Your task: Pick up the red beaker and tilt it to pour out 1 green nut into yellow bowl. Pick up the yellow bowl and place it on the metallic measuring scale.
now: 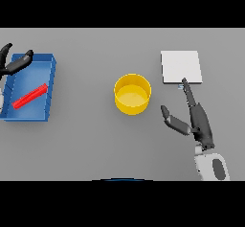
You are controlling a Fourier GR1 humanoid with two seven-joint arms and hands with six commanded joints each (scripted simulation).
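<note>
Red beaker [30, 96] lies flat inside the blue tray [51, 85] at far left of the worktop [95, 144], not upright. Its long axis runs diagonally, lower-left to upper-right. No green nut visible anywhere; can't tell whether one is inside it.

Left hand [12, 64] sits at the tray's upper-left corner, fingers spread and relaxed, holding nothing. Beaker is just below and slightly right of those fingers, so left is clearly the nearer hand for the pickup. To straddle the beaker the fingers need to close across its diagonal, not along it.

Yellow bowl [132, 94] stands upright mid-worktop and looks empty, well apart from the tray. Metallic scale [181, 67] is the pale square plate up and right of the bowl, near but not touching.

Right hand [201, 125] is open too: one finger extended, tip at the scale's lower edge, thumb splayed toward the bowl. It's nearer for the bowl-to-scale move.

Judgement: pour step not started; beaker grasp comes first.
</note>
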